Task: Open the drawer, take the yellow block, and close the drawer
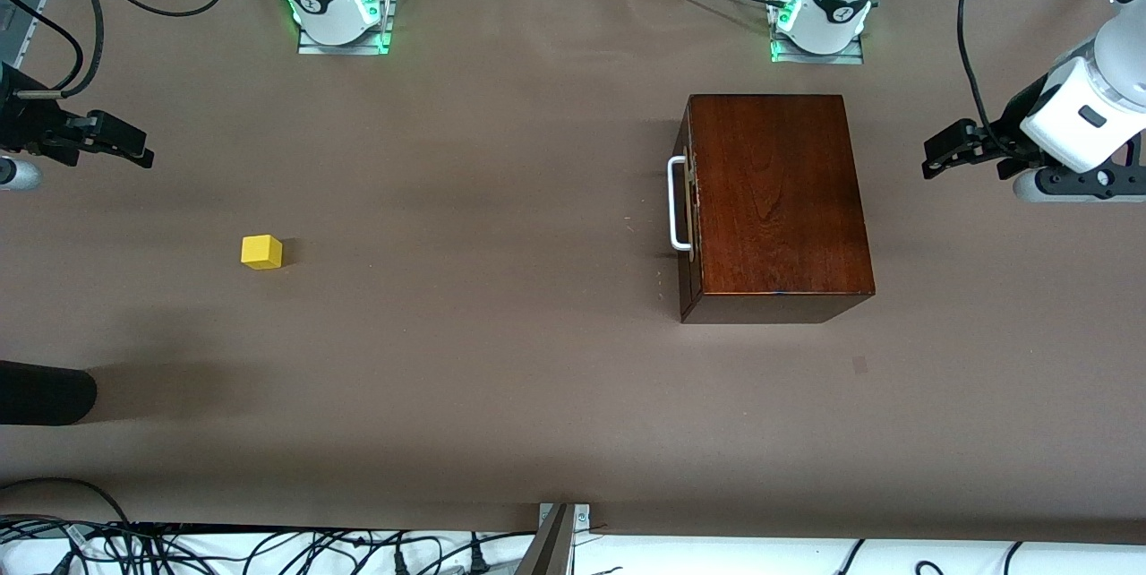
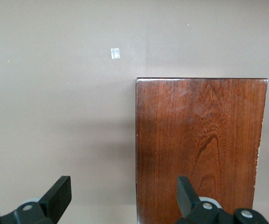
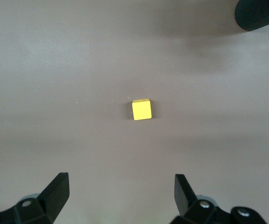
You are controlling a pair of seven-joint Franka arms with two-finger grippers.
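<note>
A yellow block [image 1: 261, 252] sits alone on the brown table [image 1: 501, 199] toward the right arm's end, well apart from the dark wooden box [image 1: 774, 199] that stands toward the left arm's end. The box's drawer [image 1: 688, 208] is pushed fully in, its white bar handle [image 1: 677, 203] facing the middle of the table.

The right gripper [image 1: 134, 148] hangs in the air over the table's edge at the right arm's end, its jaws spread wide and holding nothing. In the right wrist view the block [image 3: 141, 109] lies on bare tabletop ahead of the two black fingers [image 3: 57, 191], roughly centred between them and clear of both.

The left gripper [image 1: 940, 158] hovers over the table at the left arm's end, beside the box, jaws likewise wide apart and empty. Its wrist view looks down on the box's polished top [image 2: 199, 149], with one finger [image 2: 186, 193] over the wood and the other over bare table. A small pale square mark [image 2: 115, 53] shows on the tabletop near the box's corner.

A dark rounded object [image 1: 45, 391] juts in over the table at the right arm's end, nearer the front camera than the block.
</note>
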